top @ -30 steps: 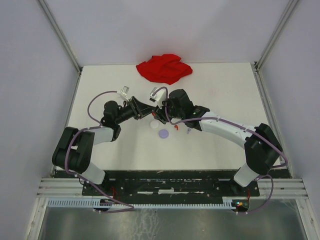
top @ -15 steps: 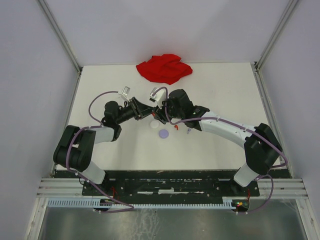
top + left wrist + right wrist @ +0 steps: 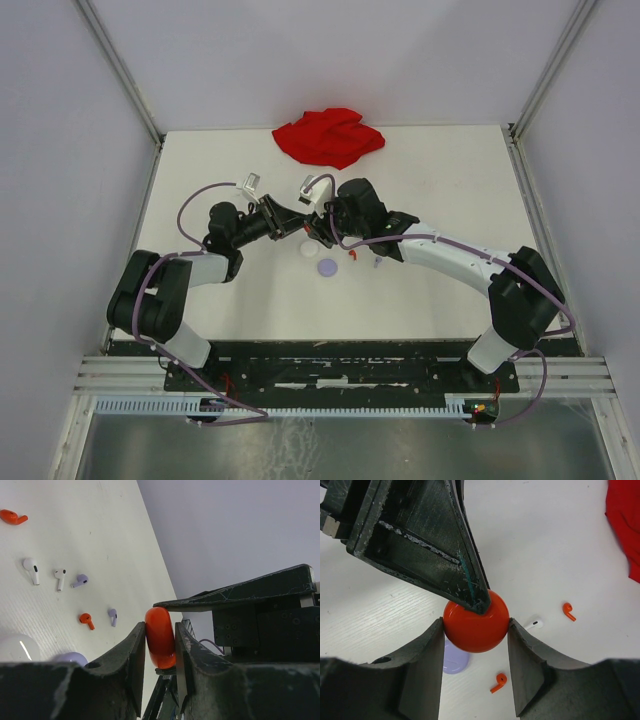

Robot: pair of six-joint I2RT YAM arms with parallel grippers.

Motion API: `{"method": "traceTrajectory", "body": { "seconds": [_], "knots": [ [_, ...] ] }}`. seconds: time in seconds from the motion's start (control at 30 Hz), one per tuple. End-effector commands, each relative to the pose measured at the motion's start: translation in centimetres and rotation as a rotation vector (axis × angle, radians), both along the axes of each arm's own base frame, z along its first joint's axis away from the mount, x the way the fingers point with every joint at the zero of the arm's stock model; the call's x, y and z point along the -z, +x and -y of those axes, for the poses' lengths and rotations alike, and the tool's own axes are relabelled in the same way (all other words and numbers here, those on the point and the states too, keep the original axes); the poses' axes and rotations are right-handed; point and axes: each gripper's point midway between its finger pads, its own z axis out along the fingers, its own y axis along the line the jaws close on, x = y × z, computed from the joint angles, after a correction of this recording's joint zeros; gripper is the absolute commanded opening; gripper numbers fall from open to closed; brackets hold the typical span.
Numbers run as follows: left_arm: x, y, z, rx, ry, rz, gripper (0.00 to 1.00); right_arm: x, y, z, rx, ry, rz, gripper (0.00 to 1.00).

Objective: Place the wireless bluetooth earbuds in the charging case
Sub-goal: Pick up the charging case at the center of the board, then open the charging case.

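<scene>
A round red charging case (image 3: 475, 632) is held above the table by both grippers at once. My left gripper (image 3: 160, 627) is shut on its two flat faces, and the case (image 3: 160, 647) shows edge-on there. My right gripper (image 3: 476, 622) is shut on its rim. In the top view the two grippers meet at mid-table, left (image 3: 297, 225) and right (image 3: 321, 230), hiding the case. Loose earbuds lie on the table: red ones (image 3: 12, 516) (image 3: 87, 620), white ones (image 3: 31, 570) (image 3: 59, 578), lavender ones (image 3: 80, 581) (image 3: 113, 616).
A lavender round case (image 3: 327, 267) and a white round case (image 3: 308, 250) lie just below the grippers. A crumpled red cloth (image 3: 328, 135) lies at the table's far edge. Grey walls enclose the table on the left, right and back.
</scene>
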Motion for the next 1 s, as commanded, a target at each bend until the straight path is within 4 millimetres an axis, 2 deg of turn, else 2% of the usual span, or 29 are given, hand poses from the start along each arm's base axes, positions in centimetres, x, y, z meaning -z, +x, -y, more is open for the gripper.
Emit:
{"method": "traceTrajectory", "body": {
  "seconds": [0.0,0.07,0.17,0.3,0.43,0.57,0.67,0.8,0.97],
  "knots": [
    [-1.6,-0.4,0.5,0.03,-0.038,0.053,0.17,-2.3,1.0,-0.7,0.003,0.043,0.05,0.26],
    [-1.6,-0.4,0.4,0.027,-0.043,0.054,0.05,-2.3,1.1,-0.6,0.012,0.045,0.049,0.44],
    [-1.7,-0.3,0.3,0.016,-0.045,0.056,0.03,-3.0,1.2,-0.4,0.036,0.061,0.051,0.74],
    [-1.6,-0.2,0.3,0.005,-0.045,0.053,0.03,-4.0,1.1,0.1,0.07,0.111,0.047,0.9],
    [-1.5,0.0,0.2,-0.007,-0.045,0.053,0.03,-5.8,0.8,1.4,0.152,0.191,0.035,0.99],
    [-1.6,0.1,0.1,-0.022,-0.049,0.058,0.03,-7.3,1.9,4.5,0.39,0.31,-0.026,0.99],
    [-1.5,0.2,-0.1,-0.04,-0.054,0.058,0.03,-7.9,2.1,6.1,0.493,0.406,-0.099,0.99],
    [-1.8,0.2,-0.3,-0.063,-0.076,0.065,0.03,-7.4,1.9,6.8,0.559,0.414,-0.154,0.99],
    [-2.1,0.3,-0.2,-0.077,-0.095,0.064,0.03,-6.1,1.9,6.6,0.571,0.397,-0.185,0.99]
  ]
}}
